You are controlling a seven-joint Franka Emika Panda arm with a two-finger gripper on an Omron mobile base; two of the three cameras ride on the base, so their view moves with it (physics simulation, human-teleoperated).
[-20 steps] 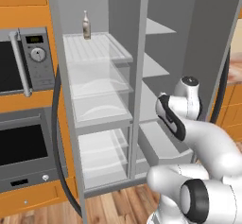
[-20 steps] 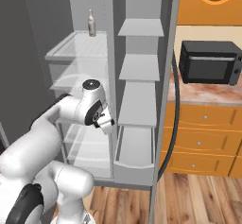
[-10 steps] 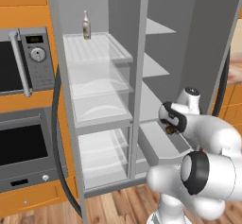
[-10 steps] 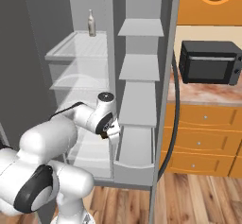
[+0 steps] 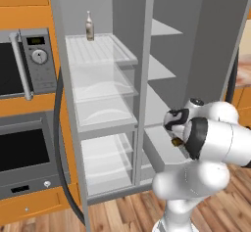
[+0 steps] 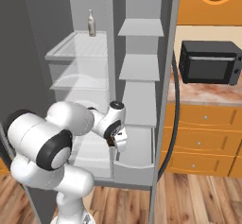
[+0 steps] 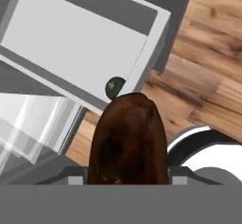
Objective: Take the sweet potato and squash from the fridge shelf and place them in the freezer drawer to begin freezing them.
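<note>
Drawer [image 7: 71, 38] behind reddish-brown sweet potato [image 7: 127, 140].

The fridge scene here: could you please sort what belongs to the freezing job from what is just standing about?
Job:
sweet potato, held in the shut gripper
squash, in the freezer drawer's corner
freezer drawer, pulled out
fridge shelf

Standing about:
bottle on the fridge shelf
microwave on the counter

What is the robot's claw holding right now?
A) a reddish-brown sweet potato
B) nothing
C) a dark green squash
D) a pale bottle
A: in the hand view the claw is shut on the reddish-brown sweet potato, while the green squash already lies in the grey freezer drawer beyond.
</note>
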